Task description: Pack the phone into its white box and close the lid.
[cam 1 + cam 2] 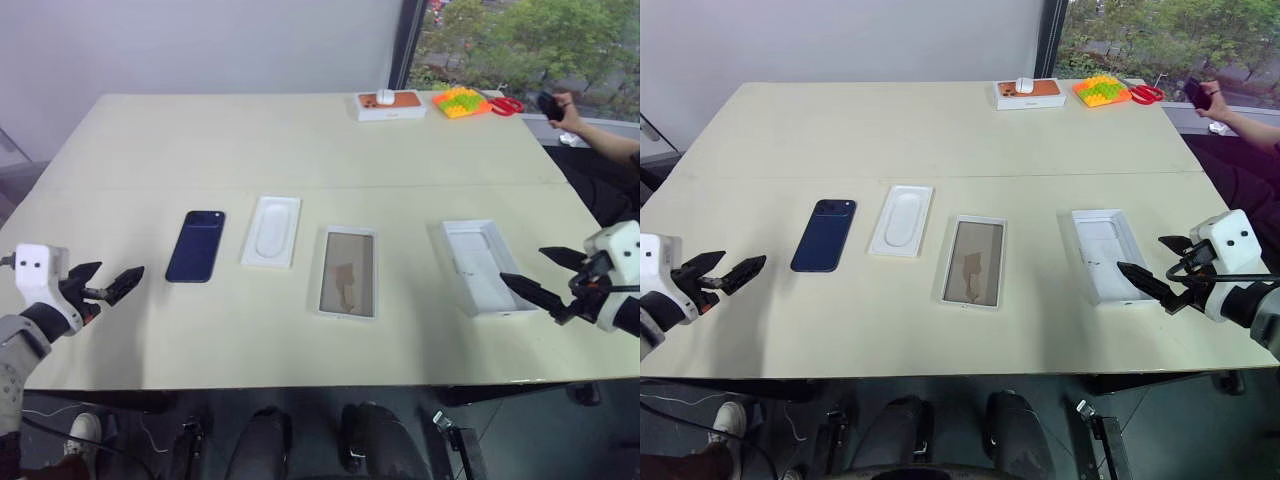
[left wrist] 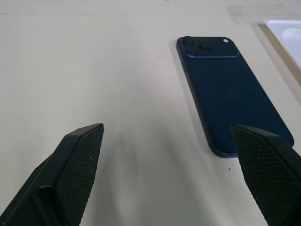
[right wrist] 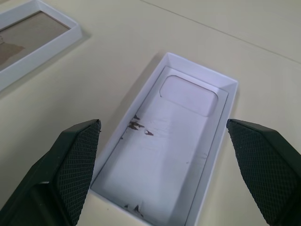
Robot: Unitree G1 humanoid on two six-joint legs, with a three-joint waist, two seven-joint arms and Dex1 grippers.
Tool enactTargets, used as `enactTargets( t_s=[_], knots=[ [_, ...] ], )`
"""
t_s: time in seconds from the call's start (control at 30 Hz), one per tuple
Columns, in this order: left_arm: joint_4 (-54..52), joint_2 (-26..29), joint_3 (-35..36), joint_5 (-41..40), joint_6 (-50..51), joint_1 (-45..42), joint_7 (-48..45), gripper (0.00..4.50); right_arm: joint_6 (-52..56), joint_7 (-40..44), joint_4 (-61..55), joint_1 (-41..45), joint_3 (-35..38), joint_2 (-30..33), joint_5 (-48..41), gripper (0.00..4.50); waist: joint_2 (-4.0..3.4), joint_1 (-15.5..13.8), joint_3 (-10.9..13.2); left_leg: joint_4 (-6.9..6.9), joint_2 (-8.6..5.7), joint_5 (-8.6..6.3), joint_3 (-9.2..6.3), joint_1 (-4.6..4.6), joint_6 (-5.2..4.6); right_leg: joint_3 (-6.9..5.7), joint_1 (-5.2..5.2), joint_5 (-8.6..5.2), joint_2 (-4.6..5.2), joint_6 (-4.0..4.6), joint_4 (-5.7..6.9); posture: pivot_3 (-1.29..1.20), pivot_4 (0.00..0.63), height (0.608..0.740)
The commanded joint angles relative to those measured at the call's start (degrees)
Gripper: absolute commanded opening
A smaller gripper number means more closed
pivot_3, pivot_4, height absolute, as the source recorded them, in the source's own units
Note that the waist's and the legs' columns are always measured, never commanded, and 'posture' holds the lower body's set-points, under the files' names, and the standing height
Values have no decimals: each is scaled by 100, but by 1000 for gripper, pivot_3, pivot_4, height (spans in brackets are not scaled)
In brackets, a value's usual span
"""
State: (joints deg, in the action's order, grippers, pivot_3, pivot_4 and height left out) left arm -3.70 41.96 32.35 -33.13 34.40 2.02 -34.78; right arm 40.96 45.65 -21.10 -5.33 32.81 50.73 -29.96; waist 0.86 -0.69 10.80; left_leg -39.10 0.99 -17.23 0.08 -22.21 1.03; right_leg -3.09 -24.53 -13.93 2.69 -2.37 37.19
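Right now I have the left claw (image 1: pixel 112 286) hovering above the worktop (image 1: pixel 300 140) at its left edge, fingers spread wide and holding nothing. Just beyond it lies the phone (image 1: pixel 195 246), glossy back up, long axis running away from me with the camera cluster at the far end. Next along, the white insert (image 1: pixel 271 231) with its rounded recess lies parallel to it and holds nothing. Then comes the white box (image 1: pixel 347 273), also lengthwise away from me, its brownish-grey floor bare. Well apart to the right sits the lid (image 1: pixel 482 266), open side up, plain white inside and nothing in it, angled slightly. My right claw (image 1: pixel 540 276) hangs over its near right edge, fingers wide apart and gripping nothing. At the far right corner I see a small orange-topped box (image 1: pixel 391 104), and a person's hand (image 1: pixel 566 110).
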Motion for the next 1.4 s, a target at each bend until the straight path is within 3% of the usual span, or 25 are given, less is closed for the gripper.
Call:
enactTargets(
  t_s=[0.03,0.3,0.8,1.07,1.4],
  knots=[
    [-238,-24,58,17,-97,10,25,4500,-108,21,-37,127,10,114,-4,4470,0,-3,0,0,0,0,0,0,0,0,0,0,0,0,0,0,150,740],
    [-376,-244,-4,-42,-47,-84,116,4500,-108,-99,-88,335,-219,32,-26,4470,0,1,0,0,0,0,1,0,0,0,0,0,0,0,0,0,150,740],
    [-1071,-1064,-1374,-280,985,-1389,891,4500,-114,-994,-934,1477,-2105,-621,306,4470,1,8,-1,-5,-4,0,0,-2,0,1,1,2,-6,-3,6,0,150,740],
    [-613,-1784,-1996,-145,2561,-2699,2112,4500,195,-1444,-1419,2090,-3283,-1407,359,4470,5,-3,0,-7,-7,1,-6,-3,0,-3,1,2,-5,-4,12,0,150,740],
    [115,-2190,-2099,-11,3265,-3441,2512,4500,433,-1630,-1835,1806,-3420,-1612,289,4470,5,-3,0,-7,-10,1,-9,-1,1,-5,1,2,-4,-3,20,0,150,740]
  ],
)
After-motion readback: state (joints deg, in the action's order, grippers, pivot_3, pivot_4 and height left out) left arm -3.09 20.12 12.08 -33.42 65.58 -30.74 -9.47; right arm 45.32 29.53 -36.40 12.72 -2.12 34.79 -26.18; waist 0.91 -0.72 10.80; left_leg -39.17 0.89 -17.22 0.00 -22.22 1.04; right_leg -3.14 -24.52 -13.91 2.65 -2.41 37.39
